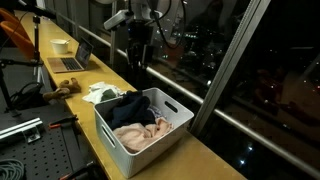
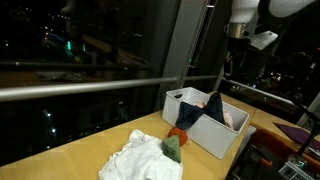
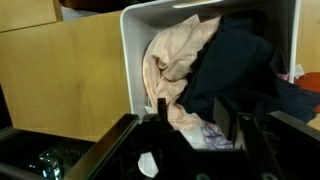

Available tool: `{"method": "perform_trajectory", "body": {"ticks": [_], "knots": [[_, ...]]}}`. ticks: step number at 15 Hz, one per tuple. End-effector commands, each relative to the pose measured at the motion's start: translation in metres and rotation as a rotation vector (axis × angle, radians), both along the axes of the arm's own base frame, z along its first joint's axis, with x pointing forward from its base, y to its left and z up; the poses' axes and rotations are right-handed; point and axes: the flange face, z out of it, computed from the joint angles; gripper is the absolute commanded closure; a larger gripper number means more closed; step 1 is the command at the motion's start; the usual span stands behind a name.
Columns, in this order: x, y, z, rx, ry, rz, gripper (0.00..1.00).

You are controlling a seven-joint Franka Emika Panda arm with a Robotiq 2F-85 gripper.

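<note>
A white plastic bin (image 1: pixel 108 132) (image 2: pixel 183 105) (image 3: pixel 135 55) stands on the wooden counter by the window. Inside lie a pink cloth (image 1: pixel 140 136) (image 3: pixel 180 55) and a dark navy garment (image 1: pixel 130 106) (image 2: pixel 213 108) (image 3: pixel 238 65) that drapes over one wall. My gripper (image 1: pixel 137 55) (image 2: pixel 231 68) (image 3: pixel 193 112) hangs well above the bin's far end, pointing down. In the wrist view its two black fingers (image 3: pixel 161 106) stand apart. Only the clothes far below show between them, and nothing is held.
On the counter beside the bin lie a white cloth (image 2: pixel 138 160) (image 1: pixel 100 92) and a green one (image 2: pixel 172 148). Farther along are a laptop (image 1: pixel 72 60), a white bowl (image 1: pixel 60 45) and a small brown thing (image 1: pixel 66 88). A window railing (image 2: pixel 90 88) runs behind.
</note>
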Motion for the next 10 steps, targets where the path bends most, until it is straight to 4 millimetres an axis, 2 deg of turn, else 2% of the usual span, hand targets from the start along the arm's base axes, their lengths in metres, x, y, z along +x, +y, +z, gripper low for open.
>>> {"method": "perform_trajectory", "body": {"ticks": [1, 3, 4, 7, 10], "knots": [[0.012, 0.04, 0.004, -0.011, -0.006, 0.1, 0.16], [0.018, 0.071, 0.0, 0.0, 0.007, 0.189, 0.02], [0.019, 0.086, -0.003, -0.001, 0.03, 0.249, 0.0], [0.022, 0.127, -0.013, 0.008, 0.095, 0.404, 0.0], [0.027, 0.15, -0.022, 0.03, 0.15, 0.564, 0.0]]}}
